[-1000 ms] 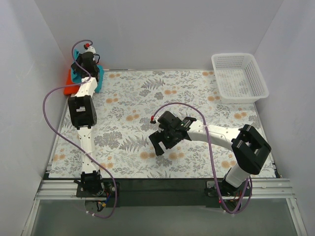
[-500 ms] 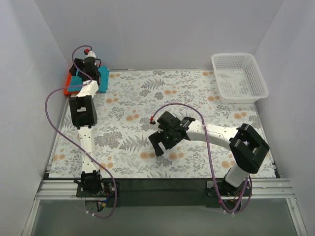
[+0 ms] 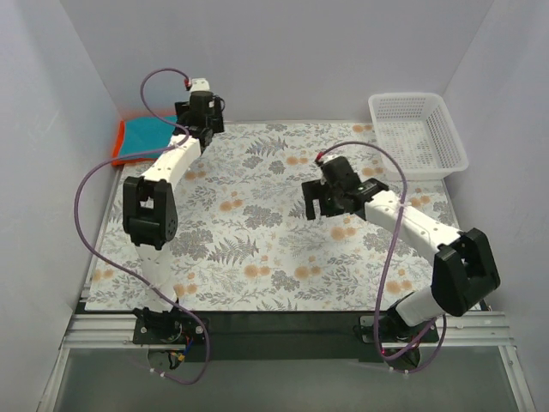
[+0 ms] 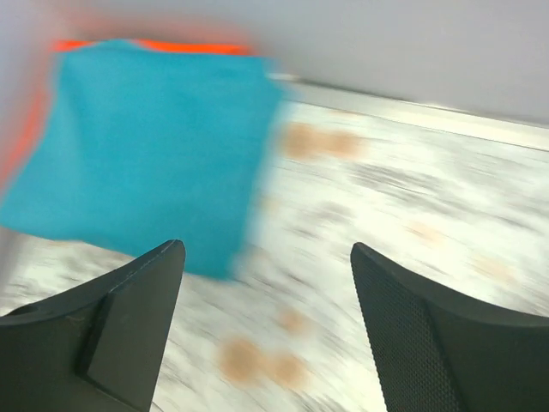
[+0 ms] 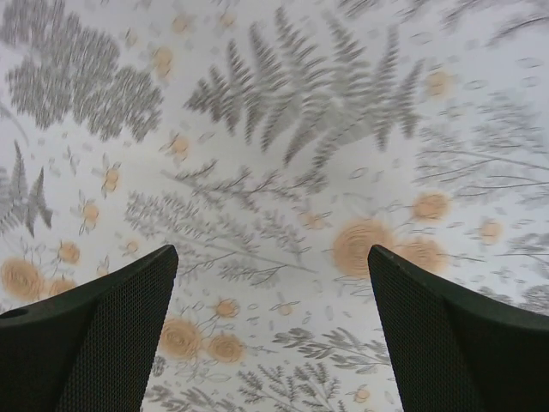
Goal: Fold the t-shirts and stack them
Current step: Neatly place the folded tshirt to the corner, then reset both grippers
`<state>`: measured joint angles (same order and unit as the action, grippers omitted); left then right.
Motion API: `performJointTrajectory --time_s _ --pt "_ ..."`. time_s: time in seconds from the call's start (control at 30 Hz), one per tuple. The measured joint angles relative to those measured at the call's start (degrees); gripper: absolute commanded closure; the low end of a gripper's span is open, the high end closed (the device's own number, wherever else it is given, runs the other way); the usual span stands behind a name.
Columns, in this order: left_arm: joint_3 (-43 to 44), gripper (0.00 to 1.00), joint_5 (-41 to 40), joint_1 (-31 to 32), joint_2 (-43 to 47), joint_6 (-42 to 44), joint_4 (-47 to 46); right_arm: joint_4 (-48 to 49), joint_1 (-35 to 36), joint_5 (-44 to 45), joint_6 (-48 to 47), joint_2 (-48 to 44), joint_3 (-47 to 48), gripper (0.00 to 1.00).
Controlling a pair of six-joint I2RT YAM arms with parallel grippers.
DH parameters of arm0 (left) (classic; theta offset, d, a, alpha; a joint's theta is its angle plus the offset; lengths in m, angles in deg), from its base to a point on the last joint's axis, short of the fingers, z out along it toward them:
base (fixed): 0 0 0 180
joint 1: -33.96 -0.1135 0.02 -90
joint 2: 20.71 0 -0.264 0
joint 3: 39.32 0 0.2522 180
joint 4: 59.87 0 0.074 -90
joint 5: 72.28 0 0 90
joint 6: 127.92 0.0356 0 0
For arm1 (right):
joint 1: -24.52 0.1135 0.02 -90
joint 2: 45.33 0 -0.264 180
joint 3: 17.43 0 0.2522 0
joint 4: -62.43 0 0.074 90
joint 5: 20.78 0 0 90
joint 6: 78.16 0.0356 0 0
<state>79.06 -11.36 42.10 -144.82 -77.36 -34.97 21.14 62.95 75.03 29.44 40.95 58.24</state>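
T-shirts (image 3: 147, 137): the left gripper (image 4: 266, 251), jaws spread, hovers near them at the far edge. They lie stacked, teal atop orange, in the counter's (image 3: 257, 257) far left corner. The right gripper (image 5: 270, 253), likewise spread, hangs over the counter's middle.

Open over the wide middle of the flowered table (image 3: 249, 249), from the near edge to the far wall, between the left arm (image 3: 147, 206) along the left side and the right arm (image 3: 412, 227) slanting in from the near right. Tight in the far-left corner, where the folded teal t-shirt (image 3: 150, 135) on an orange t-shirt (image 3: 117, 148) lies against the wall, near the left gripper (image 4: 264, 257). Blocked at the far right by the white basket (image 3: 418, 136), close to the right gripper's wrist, with bare cloth beneath.
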Motion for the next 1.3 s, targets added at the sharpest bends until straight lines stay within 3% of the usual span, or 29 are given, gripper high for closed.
performJointTrajectory --time_s 0.17,0.33,0.43,0.63,0.8,0.97,1.3 --pt "-10.6 0.14 13.6 10.4 19.1 -15.1 5.8 -0.3 -9.4 5.7 -0.7 -8.9 1.5 0.02" --pt "-27.2 0.11 19.8 8.2 44.2 -25.7 9.4 -2.1 -13.0 14.8 -2.9 -23.8 2.3 0.02" --pt "-33.7 0.11 16.4 6.3 58.6 -28.5 13.4 -3.0 -13.0 19.1 -4.1 -33.2 2.0 0.02" --pt "-38.4 0.1 6.3 6.9 82.5 -30.0 20.0 -3.7 -13.0 24.4 -6.5 -52.9 -2.6 0.02" --pt "-43.5 0.09 -4.2 7.0 99.5 -29.9 22.4 -4.9 -13.1 26.2 -7.2 -63.0 -8.7 0.02" --pt "-49.1 0.07 -9.1 7.0 109.4 -27.5 22.1 -5.9 -13.1 27.4 -8.5 -69.2 -12.4 0.02" --pt "-58.6 0.04 -9.8 7.0 112.3 -30.8 20.9 -5.4 -13.1 28.7 -9.1 -76.5 -16.7 0.02"
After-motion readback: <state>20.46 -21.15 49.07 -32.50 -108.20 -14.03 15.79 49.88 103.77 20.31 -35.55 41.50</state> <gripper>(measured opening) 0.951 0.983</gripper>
